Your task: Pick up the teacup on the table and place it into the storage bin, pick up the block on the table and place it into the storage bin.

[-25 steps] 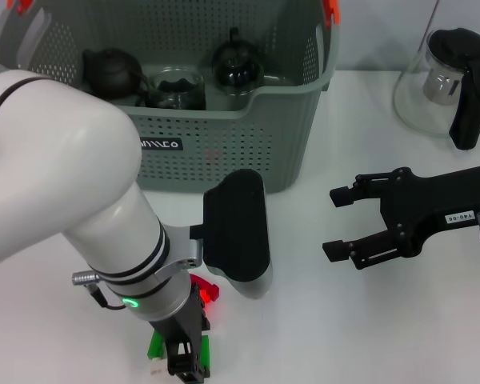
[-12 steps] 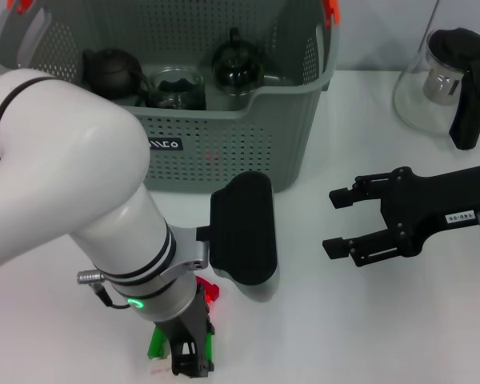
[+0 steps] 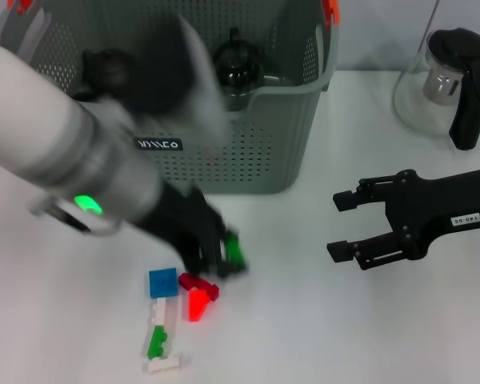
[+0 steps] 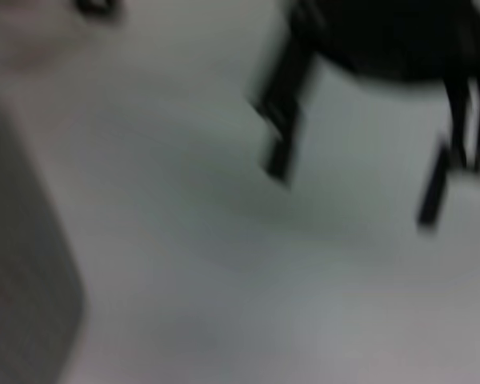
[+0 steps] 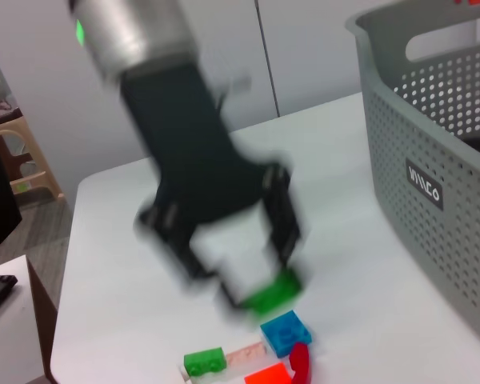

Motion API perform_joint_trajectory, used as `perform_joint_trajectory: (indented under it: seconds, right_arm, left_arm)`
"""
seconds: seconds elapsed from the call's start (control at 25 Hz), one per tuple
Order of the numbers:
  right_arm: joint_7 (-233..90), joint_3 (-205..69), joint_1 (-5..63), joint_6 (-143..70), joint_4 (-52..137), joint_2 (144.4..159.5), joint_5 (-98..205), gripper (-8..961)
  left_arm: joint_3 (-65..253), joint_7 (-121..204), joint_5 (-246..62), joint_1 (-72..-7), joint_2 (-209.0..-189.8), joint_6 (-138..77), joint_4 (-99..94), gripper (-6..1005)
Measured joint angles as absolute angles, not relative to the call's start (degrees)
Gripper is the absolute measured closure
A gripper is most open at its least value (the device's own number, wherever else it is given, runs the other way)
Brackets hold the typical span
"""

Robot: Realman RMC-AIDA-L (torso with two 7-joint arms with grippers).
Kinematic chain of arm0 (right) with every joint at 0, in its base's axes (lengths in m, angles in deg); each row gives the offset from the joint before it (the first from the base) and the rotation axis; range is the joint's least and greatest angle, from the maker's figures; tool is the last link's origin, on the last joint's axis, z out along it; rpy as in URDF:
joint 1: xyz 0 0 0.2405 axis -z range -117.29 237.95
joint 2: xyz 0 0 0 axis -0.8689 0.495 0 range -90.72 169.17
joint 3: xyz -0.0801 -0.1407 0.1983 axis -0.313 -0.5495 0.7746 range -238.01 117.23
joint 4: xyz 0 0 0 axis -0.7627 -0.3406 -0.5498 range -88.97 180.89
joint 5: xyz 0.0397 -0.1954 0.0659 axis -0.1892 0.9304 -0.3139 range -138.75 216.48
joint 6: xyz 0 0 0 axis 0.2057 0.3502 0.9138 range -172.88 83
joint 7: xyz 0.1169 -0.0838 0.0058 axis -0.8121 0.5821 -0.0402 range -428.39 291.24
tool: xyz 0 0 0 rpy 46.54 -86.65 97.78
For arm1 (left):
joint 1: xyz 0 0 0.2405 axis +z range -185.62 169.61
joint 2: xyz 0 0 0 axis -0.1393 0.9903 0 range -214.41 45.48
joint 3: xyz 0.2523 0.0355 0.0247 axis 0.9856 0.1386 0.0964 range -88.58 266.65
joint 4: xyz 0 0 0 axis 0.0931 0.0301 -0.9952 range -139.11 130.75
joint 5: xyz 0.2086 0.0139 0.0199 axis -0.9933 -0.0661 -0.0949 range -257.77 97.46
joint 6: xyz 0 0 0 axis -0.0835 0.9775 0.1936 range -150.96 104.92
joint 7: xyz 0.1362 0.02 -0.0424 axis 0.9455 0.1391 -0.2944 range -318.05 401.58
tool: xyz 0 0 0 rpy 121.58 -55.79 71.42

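The storage bin (image 3: 248, 128) stood at the back of the white table (image 3: 320, 320), and inside it I could see a dark teapot (image 3: 238, 64) and, partly behind my own arm, another dark pot (image 3: 104, 72); anything else in there was hidden from me. Off to the right stood a glass pitcher (image 3: 448, 84) with a black handle. My left gripper (image 3: 216, 252) hung low over the table just in front of the bin, arm slanting down from the left, its fingers clamped on a green block (image 3: 235, 252) lifted clear of the surface. Beneath and just beside it lay the other pieces: a blue block (image 3: 162, 282), a red block (image 3: 198, 298), a second green block (image 3: 155, 344) and some white ones. My right gripper (image 3: 360, 228) hovered well apart on the right, slanting down toward the table, its jaws spread with nothing between them.
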State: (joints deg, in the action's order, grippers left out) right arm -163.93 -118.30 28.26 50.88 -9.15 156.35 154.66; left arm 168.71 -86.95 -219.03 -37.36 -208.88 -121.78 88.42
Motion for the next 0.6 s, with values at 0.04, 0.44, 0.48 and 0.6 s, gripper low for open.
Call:
perform_joint_trajectory:
  seconds: [0.04,0.44,0.48,0.6]
  right_arm:
    - [-163.9,-118.3,28.4,51.0,-9.1,156.35,154.7,85]
    - [-163.9,-118.7,28.0,51.5,-8.4,156.31,154.9,85]
    - [-163.9,-118.8,27.9,51.6,-8.4,156.35,154.9,85]
    - [-163.9,-118.8,27.7,51.5,-8.4,156.48,154.9,85]
  left_arm:
    - [165.0,-86.8,-217.4,-37.5,-208.82,-122.1,88.8,589]
    - [130.5,-85.7,-205.3,-48.0,-202.25,-116.5,78.2,584]
    - [130.9,-85.7,-205.8,-49.1,-201.08,-113.7,75.2,583]
    - [132.0,-85.5,-206.9,-51.7,-198.64,-106.2,67.5,582]
